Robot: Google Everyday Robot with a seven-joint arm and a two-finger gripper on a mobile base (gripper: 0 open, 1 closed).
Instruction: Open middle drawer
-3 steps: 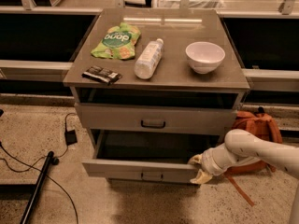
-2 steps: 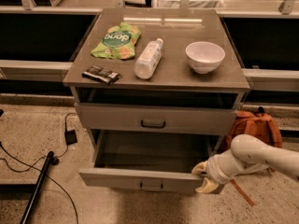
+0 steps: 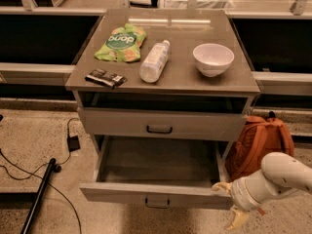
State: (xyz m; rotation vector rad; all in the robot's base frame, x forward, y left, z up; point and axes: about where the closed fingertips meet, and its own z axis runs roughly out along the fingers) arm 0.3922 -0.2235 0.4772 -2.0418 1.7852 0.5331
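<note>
Right up front, lower right, the gripper (image 3: 230, 203) is seen at the right end of the middle drawer (image 3: 122, 193), with its yellowish fingers (image 3: 238, 219) spread apart: one tip up by the top edge of the drawer front, the other hanging below it. Whether anything is actually touched there can't be told tbh. The white arm (image 3: 282, 177) is seen coming in from the right edge. The middle drawer is found wide open, sticking well out of the cabinet, inside bare, small dark loop handle (image 3: 157, 203) centred on its front. On the floor to the left, a black pole (image 3: 39, 194) and a cable (image 3: 19, 172) are laid out, and an orange backpack (image 3: 258, 140) is propped beside the cabinet's right side. Above, the upper drawer (image 3: 122, 123) is seen pushed in, a dark gap over it. On the cabinet top (image 3: 180, 79), a dark snack bar (image 3: 105, 78) is placed nearest, then a plastic bottle (image 3: 154, 61) lying flat and a white bowl (image 3: 213, 59), with a green snack bag (image 3: 121, 43) furthest back.
</note>
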